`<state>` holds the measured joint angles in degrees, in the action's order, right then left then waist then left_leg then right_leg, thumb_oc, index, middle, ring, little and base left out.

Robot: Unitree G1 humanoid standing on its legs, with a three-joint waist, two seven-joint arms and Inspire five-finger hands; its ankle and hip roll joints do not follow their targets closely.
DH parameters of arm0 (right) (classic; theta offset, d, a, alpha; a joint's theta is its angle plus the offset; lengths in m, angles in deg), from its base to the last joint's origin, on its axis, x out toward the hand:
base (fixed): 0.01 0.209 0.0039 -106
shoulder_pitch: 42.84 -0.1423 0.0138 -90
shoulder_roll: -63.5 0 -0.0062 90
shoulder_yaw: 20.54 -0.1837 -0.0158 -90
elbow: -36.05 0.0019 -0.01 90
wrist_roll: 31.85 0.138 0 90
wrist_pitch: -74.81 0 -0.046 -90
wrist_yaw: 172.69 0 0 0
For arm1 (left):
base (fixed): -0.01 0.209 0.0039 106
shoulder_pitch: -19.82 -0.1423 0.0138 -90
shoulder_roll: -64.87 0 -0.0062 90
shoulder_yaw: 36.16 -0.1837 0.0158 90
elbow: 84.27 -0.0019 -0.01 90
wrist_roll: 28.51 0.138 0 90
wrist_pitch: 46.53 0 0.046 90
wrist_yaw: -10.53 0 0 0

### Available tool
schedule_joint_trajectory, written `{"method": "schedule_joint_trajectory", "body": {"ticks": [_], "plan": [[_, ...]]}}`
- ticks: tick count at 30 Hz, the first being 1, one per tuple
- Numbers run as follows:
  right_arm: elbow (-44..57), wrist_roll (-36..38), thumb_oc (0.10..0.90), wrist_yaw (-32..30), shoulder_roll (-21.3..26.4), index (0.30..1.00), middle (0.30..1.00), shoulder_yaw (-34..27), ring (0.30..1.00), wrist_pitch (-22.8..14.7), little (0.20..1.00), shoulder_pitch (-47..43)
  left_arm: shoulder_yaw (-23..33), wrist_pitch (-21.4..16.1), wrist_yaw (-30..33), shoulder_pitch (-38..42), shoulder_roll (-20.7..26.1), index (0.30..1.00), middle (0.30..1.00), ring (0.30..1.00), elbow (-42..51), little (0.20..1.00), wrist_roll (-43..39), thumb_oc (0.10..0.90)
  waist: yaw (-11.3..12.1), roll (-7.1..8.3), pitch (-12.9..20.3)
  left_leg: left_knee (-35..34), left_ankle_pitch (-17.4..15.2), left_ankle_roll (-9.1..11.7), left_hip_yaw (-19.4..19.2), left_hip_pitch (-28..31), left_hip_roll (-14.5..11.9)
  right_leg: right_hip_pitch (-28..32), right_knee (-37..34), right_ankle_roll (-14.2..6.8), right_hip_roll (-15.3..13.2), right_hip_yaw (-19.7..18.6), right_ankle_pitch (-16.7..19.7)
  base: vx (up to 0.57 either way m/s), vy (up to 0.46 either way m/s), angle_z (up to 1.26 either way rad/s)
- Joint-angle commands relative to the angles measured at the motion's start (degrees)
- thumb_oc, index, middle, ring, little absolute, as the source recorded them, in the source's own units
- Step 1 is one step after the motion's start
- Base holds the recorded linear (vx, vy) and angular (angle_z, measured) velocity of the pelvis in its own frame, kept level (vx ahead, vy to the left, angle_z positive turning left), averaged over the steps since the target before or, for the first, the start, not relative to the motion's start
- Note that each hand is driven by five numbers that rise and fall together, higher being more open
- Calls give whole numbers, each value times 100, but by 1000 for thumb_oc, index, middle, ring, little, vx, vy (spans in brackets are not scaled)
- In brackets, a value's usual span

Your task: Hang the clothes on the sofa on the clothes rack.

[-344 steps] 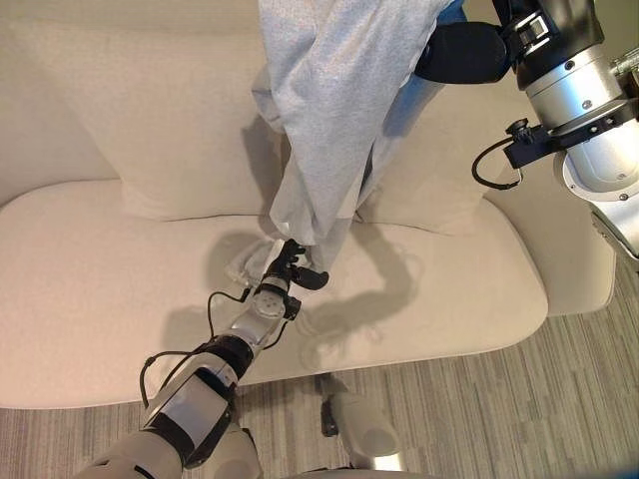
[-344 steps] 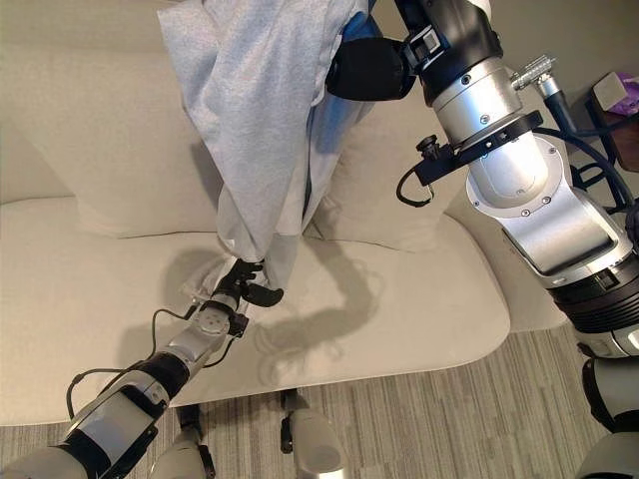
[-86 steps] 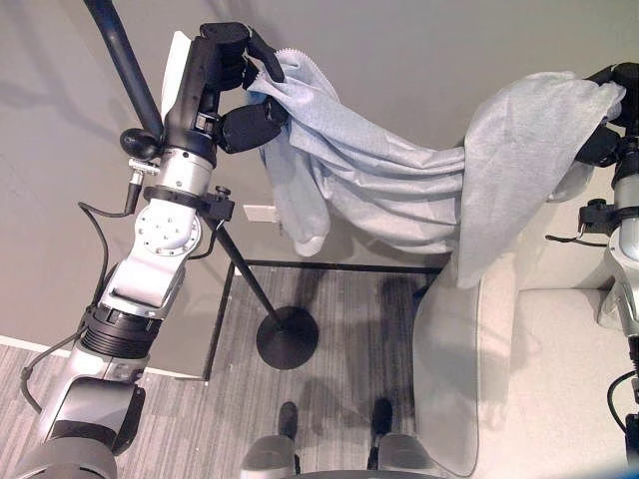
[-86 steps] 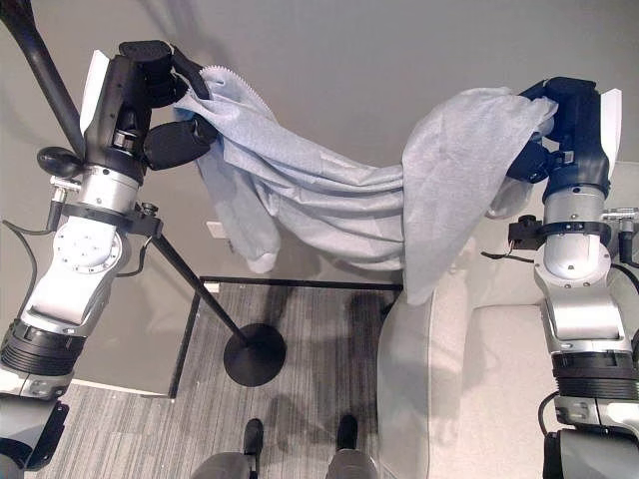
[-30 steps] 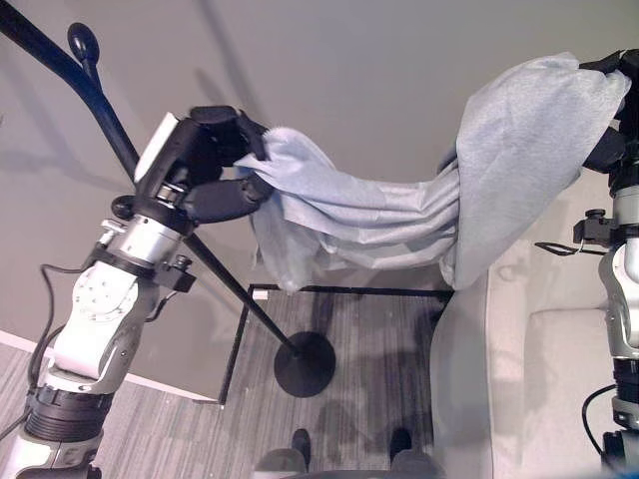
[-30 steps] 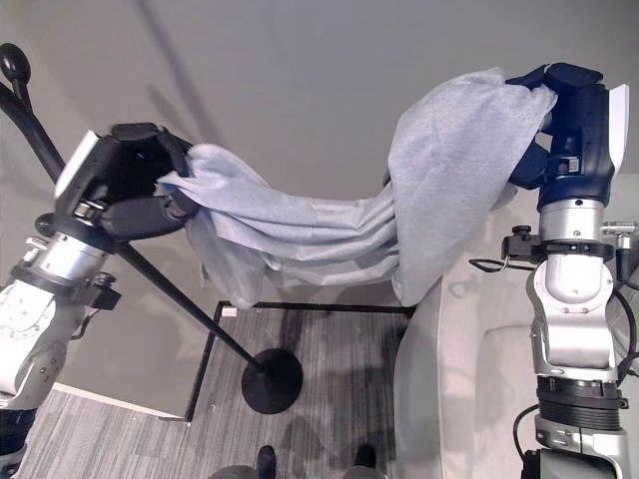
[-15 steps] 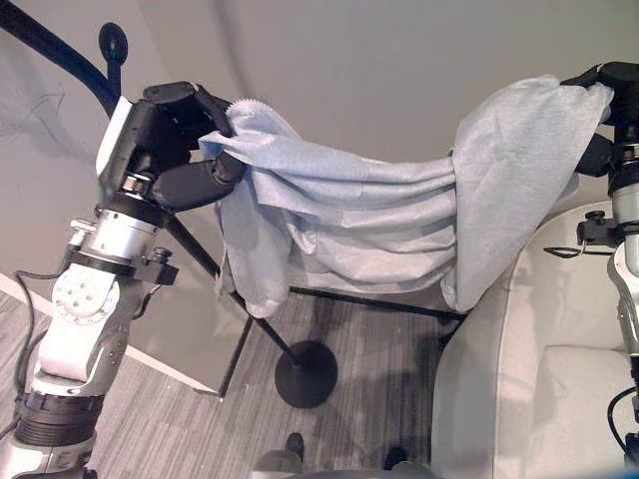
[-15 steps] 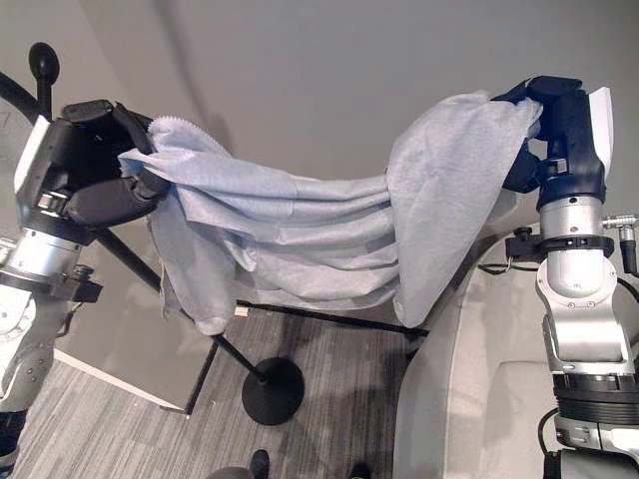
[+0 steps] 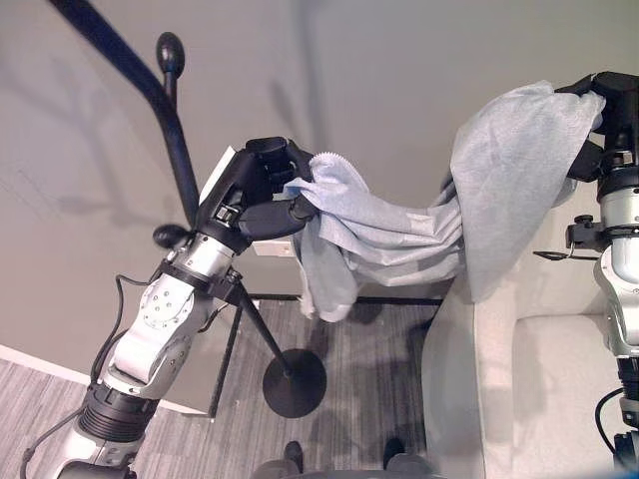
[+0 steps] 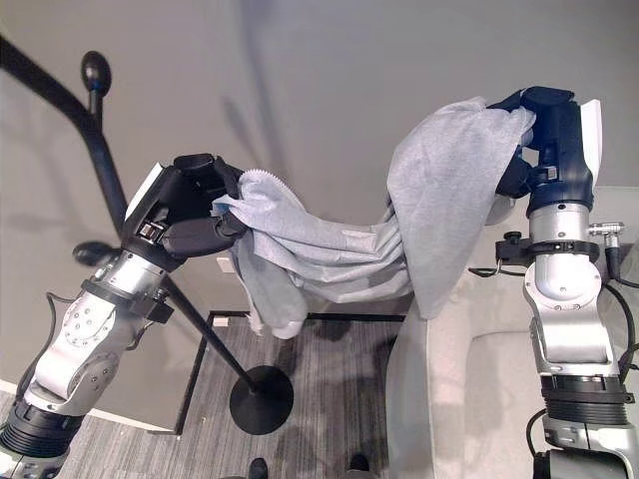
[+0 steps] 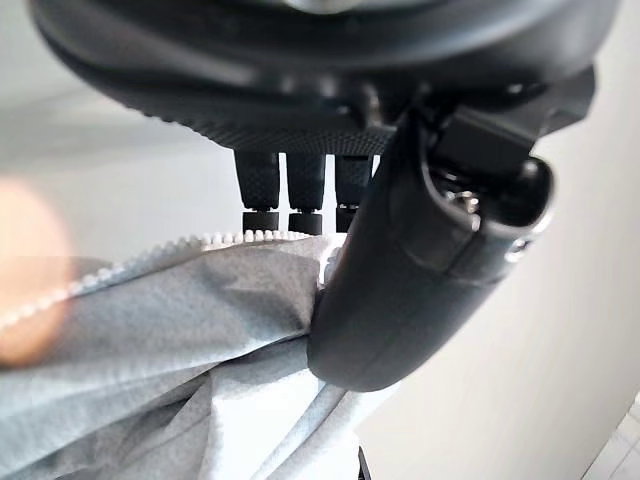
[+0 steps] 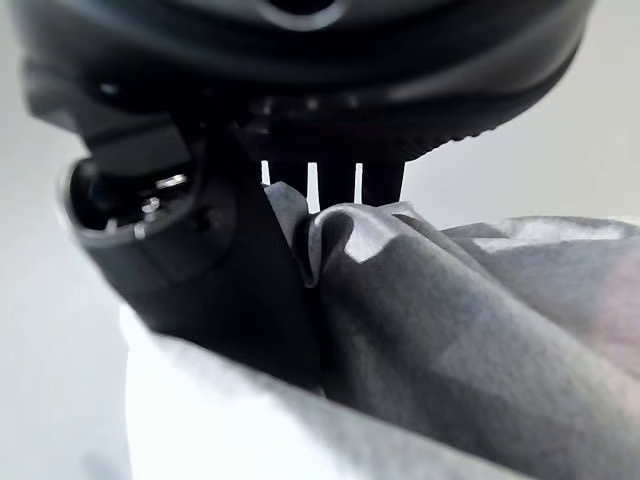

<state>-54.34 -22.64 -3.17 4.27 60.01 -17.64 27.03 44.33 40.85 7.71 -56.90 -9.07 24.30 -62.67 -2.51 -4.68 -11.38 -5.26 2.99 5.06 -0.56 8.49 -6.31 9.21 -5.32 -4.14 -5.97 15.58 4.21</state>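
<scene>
i am in the carry-and-hang step: the grey garment [image 10: 399,225] is off the sofa [image 9: 544,379] and held up in the air between my two hands, not yet on the clothes rack [image 9: 170,120]. my left hand [image 9: 262,195], left of centre in the head views, has its fingers and thumb curled tight on one zipper-toothed edge of the cloth; the left wrist view shows the thumb pressing the fabric against the fingers. my right hand [image 10: 547,135], at the upper right, pinches the other end, and a broad fold drapes down from it over the sofa's side.

the garment's long axis runs roughly level across the frame, left to right, sagging in the middle, with a loose lobe hanging below my left hand towards the rack's round base [image 9: 295,382].

the rack's dark curved arm and knob stand just left of and above my left hand. next, i judge, the left end must be lifted over that knob and let settle before either hand lets go.
</scene>
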Motion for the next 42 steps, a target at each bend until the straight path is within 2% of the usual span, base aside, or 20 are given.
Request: {"method": "schedule_joint_trajectory", "body": {"ticks": [1, 8, 9, 14, 18, 22, 24, 28, 31, 35, 38, 40, 42], "plan": [[131, -139, 400, -251, 198, 300, 300, -26, 300, -534, 300, -1080, 423, -619, 18, 655, 70, 300, 300, 300, 498, 300, -373, 400, 203, 306, 613, 38, -515, 356, -617, 307, -588, 295, 32, -236, -210, 26, -720, -6, 18, -4], [59, -7, 400, -115, 634, 300, 300, -165, 300, -578, 300, -1034, 784, -715, -51, 457, 436, 300, 300, 300, 671, 300, -345, 400, 271, 329, 642, 40, -571, 337, -630, 364, -555, 321, 32, -278, -237, 20, -704, -1, 4, -1], [4, 104, 400, -27, 816, 300, 300, -149, 300, -589, 300, -1046, 887, -762, -42, 404, 540, 300, 300, 300, 696, 300, -388, 400, 300, 343, 649, 48, -585, 326, -641, 371, -542, 316, 32, -300, -253, 20, -688, 0, 0, 0], [-72, 479, 400, 127, 1085, 300, 300, -110, 300, -653, 300, -1222, 1061, -785, -21, 266, 699, 300, 300, 300, 677, 300, -496, 400, 364, 370, 658, 69, -588, 320, -657, 372, -520, 304, 43, -318, -279, 28, -673, -1, -5, -3], [-219, 959, 400, 131, 1294, 300, 300, -52, 300, -817, 300, -1528, 1299, -866, 69, 227, 917, 300, 300, 300, 681, 300, -500, 400, 461, 387, 671, 138, -576, 363, -611, 329, -550, 349, 71, -302, -274, 82, -720, -6, -55, 0], [-467, 1019, 400, 49, 1628, 300, 300, -14, 300, -907, 300, -1773, 1727, -1092, 75, 312, 1270, 300, 300, 300, 935, 300, -538, 400, 590, 371, 660, 244, -513, 446, -496, 201, -612, 352, 156, -267, -235, 184, -819, -27, -98, 4], [-479, 982, 400, 69, 1635, 300, 300, 16, 300, -941, 300, -1774, 1809, -1189, 157, 412, 1325, 300, 300, 300, 933, 300, -442, 400, 619, 337, 643, 298, -476, 496, -455, 141, -645, 365, 200, -226, -210, 239, -879, -20, -94, 10], [-355, 816, 400, 115, 1593, 300, 300, 141, 300, -866, 300, -1788, 1494, -1146, 227, 656, 1366, 300, 300, 300, 703, 300, -300, 400, 588, 268, 621, 315, -397, 571, -370, 89, -696, 412, 211, -165, -150, 331, -947, 0, -89, 20], [-284, 655, 400, 109, 1410, 300, 300, 388, 300, -804, 300, -1875, 1235, -1029, 386, 742, 1301, 300, 300, 300, 421, 300, 124, 400, 551, 229, 585, 315, -308, 612, -336, 38, -731, 431, 137, -107, -85, 393, -955, 19, -76, 19], [100, 340, 400, 137, 1184, 300, 300, 287, 300, -761, 300, -1627, 1266, -895, 619, 594, 966, 300, 300, 300, 242, 300, 869, 400, 518, 254, 526, 322, -222, 652, -225, -96, -765, 395, 38, -36, 10, 381, -984, 18, -80, 4], [281, 293, 400, 138, 1099, 300, 300, 52, 300, -756, 300, -1362, 1159, -809, 576, 471, 742, 300, 300, 300, 168, 300, 1022, 400, 458, 291, 516, 313, -170, 664, -117, -234, -770, 331, 32, 26, 65, 361, -1034, 10, -41, 20], [464, 300, 400, 173, 960, 300, 300, -4, 300, -764, 300, -1246, 1132, -742, 618, 367, 604, 300, 300, 300, 99, 300, 1171, 400, 438, 282, 511, 209, -51, 697, -72, -280, -736, 286, 34, 47, 59, 408, -1028, 4, 20, 15], [595, 173, 400, 175, 957, 300, 300, 126, 300, -771, 300, -1339, 1176, -763, 750, 359, 578, 300, 300, 300, -67, 300, 1564, 400, 489, 333, 460, 87, 367, 840, 233, -442, -615, 160, 41, 16, -29, 490, -928, -43, 9, 18]]}}
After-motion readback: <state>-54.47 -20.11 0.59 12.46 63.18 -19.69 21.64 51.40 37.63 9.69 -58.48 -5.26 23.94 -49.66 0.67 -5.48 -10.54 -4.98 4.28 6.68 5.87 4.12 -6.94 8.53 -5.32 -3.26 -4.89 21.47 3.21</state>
